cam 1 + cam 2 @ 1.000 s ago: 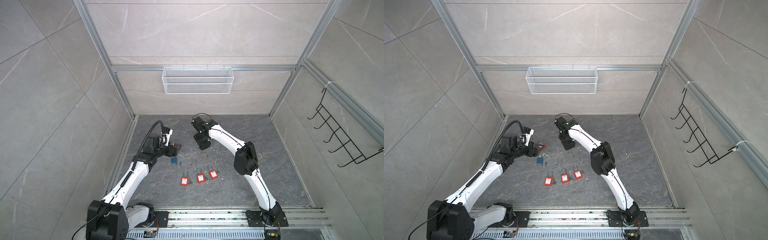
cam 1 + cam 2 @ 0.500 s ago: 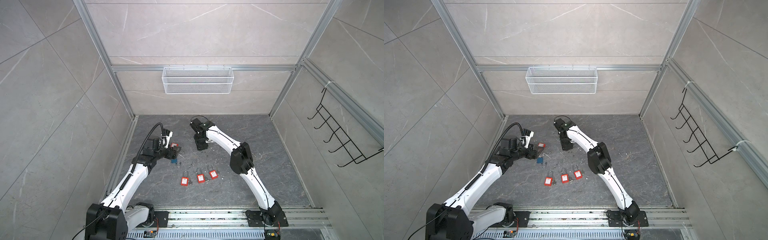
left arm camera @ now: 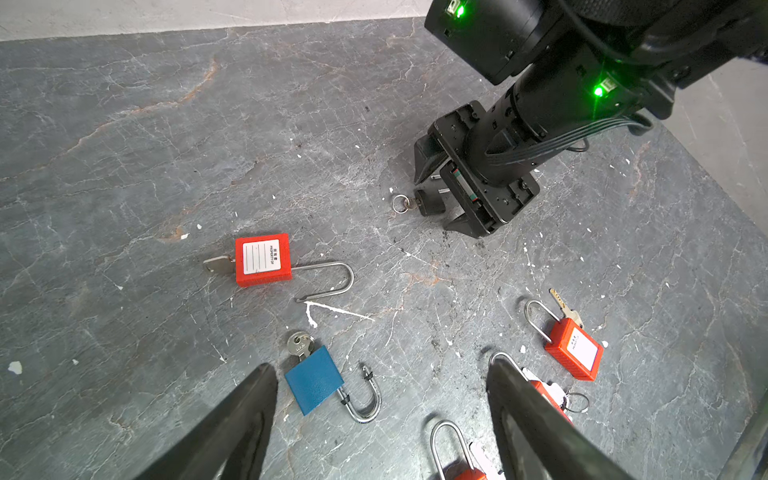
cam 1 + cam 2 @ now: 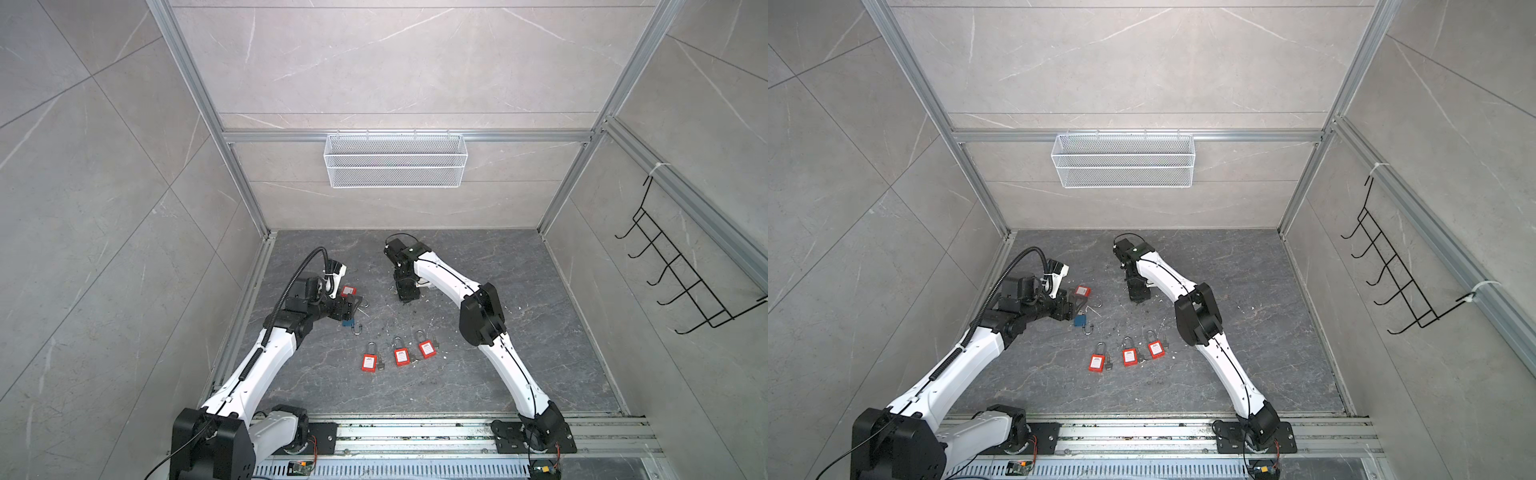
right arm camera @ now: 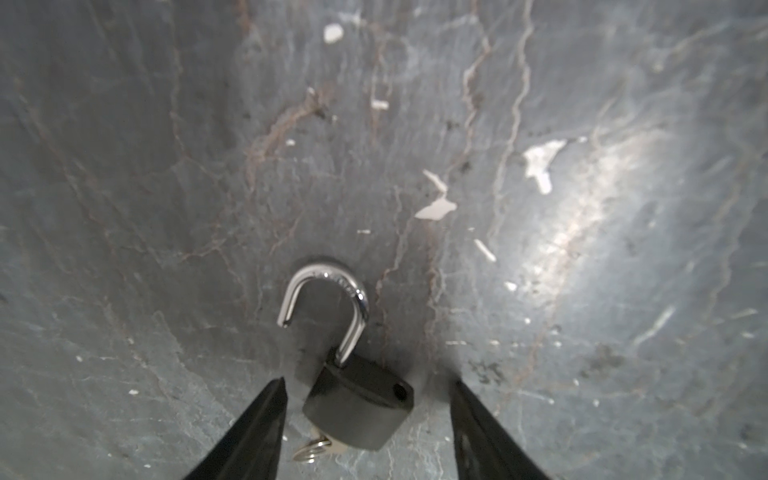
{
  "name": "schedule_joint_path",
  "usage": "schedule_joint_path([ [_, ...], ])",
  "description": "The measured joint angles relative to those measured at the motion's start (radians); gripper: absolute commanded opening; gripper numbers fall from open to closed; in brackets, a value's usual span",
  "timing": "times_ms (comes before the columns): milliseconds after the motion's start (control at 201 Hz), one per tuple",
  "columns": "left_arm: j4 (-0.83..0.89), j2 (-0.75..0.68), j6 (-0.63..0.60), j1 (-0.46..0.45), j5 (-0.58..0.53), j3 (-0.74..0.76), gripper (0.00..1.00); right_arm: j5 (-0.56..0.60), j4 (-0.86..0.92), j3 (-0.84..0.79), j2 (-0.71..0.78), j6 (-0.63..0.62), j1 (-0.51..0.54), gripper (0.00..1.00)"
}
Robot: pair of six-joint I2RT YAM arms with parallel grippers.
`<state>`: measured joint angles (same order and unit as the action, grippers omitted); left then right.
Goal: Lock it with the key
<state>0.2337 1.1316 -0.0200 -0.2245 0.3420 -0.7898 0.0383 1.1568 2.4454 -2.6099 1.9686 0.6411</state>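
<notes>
Black padlock (image 5: 357, 411) lay on the bench (image 5: 166, 166), shackle open, key (image 5: 328, 449) seated. Right pincer (image 5: 368, 383) released, straddling it untouched. Left pincer (image 3: 380, 365) released, empty. Locking not yet done.

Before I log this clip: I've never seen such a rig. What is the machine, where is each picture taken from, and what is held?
The machine is two robot arms: left arm, right arm, on a rail beside a grey floor. Both top views look down from overhead; each wrist view comes from a camera on one arm. On the floor lie three red padlocks in a row, another red padlock and a blue padlock, both with shackles open. The right tool stands open astride a black padlock, not gripping it. The left tool is open and holds nothing.
</notes>
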Motion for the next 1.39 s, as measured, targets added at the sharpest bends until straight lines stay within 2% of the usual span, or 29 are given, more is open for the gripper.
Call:
schedule_joint_path([
  [319, 0.007, 0.002, -0.004, 0.0, 0.005, 0.0, 0.81, -0.018, 0.003, 0.001, -0.002, -0.026, 0.0, 0.59],
  [742, 0.029, 0.003, -0.011, 0.0, 0.022, 0.0, 0.81, -0.068, 0.04, 0.005, -0.004, -0.187, -0.001, 0.51],
  [971, 0.032, 0.003, -0.018, 0.0, 0.031, 0.0, 0.8, -0.076, 0.078, 0.004, -0.004, -0.353, 0.0, 0.47],
  [1170, 0.036, 0.003, -0.023, 0.0, 0.035, 0.0, 0.8, -0.013, 0.13, 0.004, -0.004, -0.536, 0.002, 0.46],
  [1394, 0.037, 0.009, -0.026, 0.0, 0.04, 0.0, 0.8, 0.034, 0.129, 0.004, -0.004, -0.821, 0.002, 0.52],
])
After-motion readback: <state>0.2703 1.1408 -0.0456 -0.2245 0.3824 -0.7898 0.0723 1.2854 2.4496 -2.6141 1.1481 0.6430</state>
